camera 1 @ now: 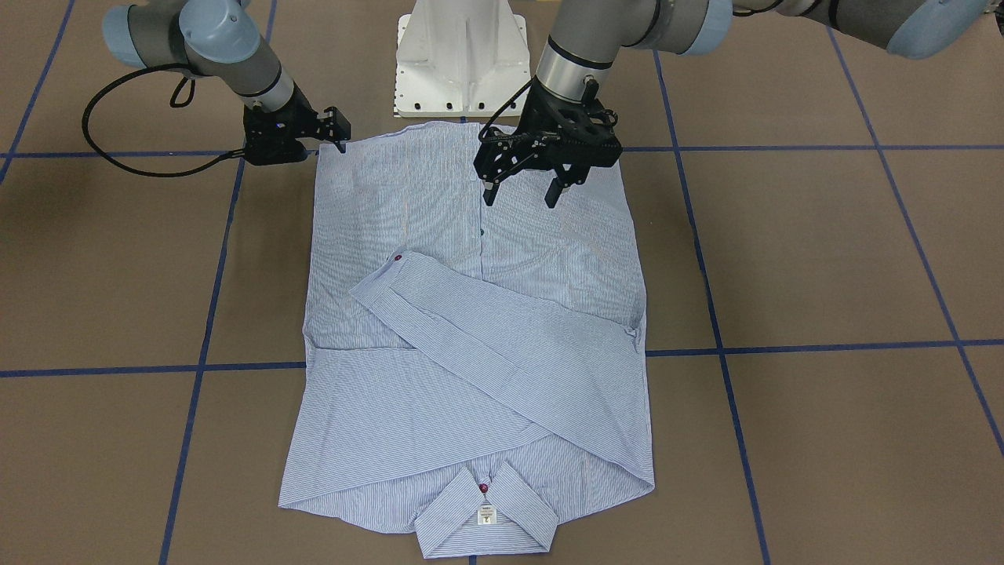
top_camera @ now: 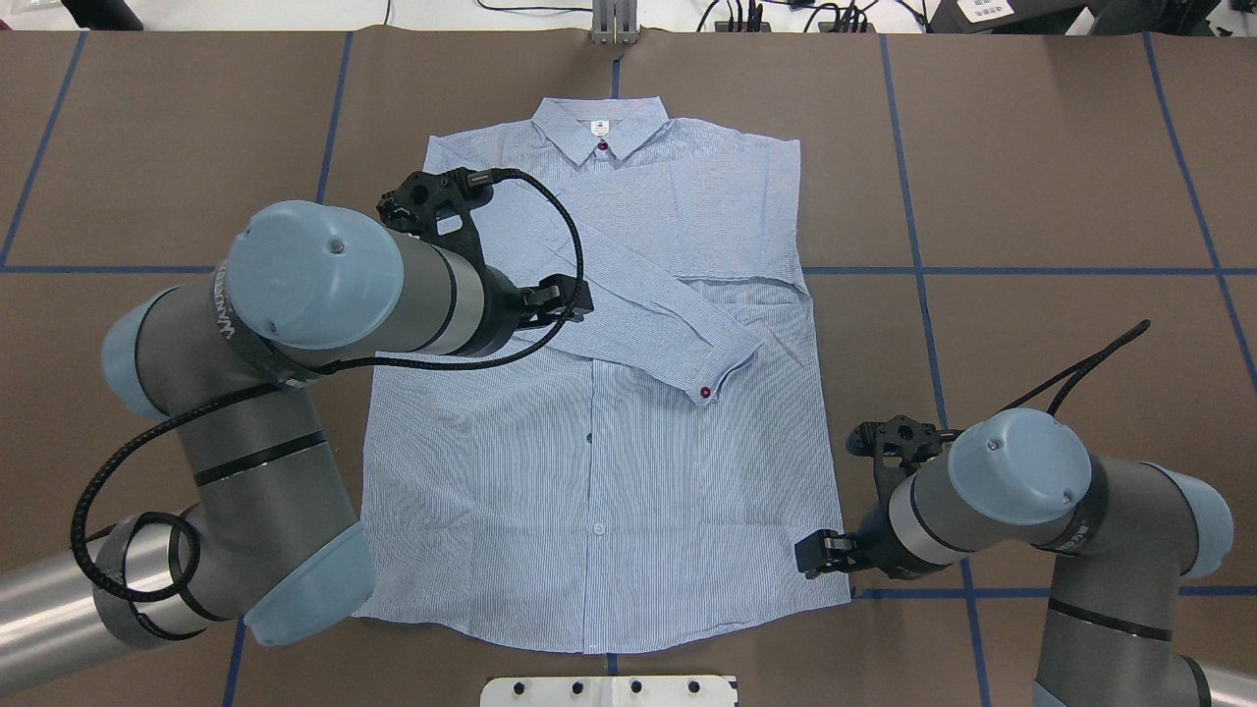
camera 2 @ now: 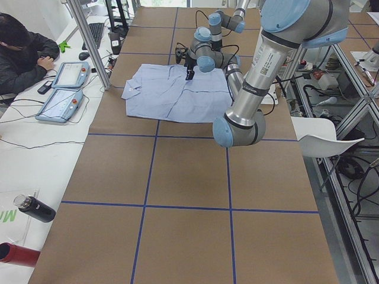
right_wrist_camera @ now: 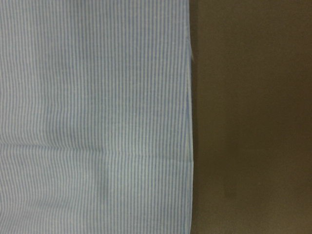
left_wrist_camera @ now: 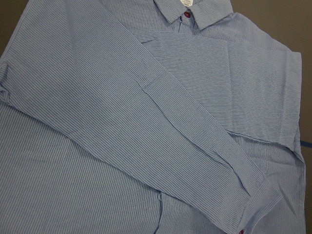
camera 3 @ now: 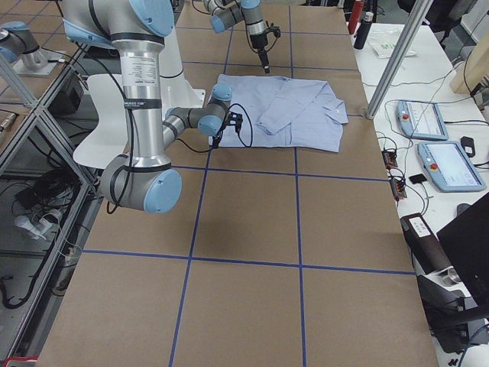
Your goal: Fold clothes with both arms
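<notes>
Table (camera 1: 823,259): brown paper surface with a blue tape grid. Shirt (camera 1: 439,408) lies flat on it, buttoned front up, collar away from the robot, sleeves crossed over the chest. The cloth is thin and finely striped, with soft creases. Left gripper (camera 1: 520,196) hangs above the lower placket, jaws spread and empty. Right gripper (camera 1: 333,132) sits by the hem corner; cannot tell how its jaws stand.

shirt (top_camera: 609,471): light blue, fine white stripes | cuff button (top_camera: 706,393): dark red | collar label (top_camera: 598,127): white | table (top_camera: 1031,177): brown, blue tape grid | left arm (top_camera: 324,285), right arm (top_camera: 1002,481): silver-grey, pale blue caps
</notes>
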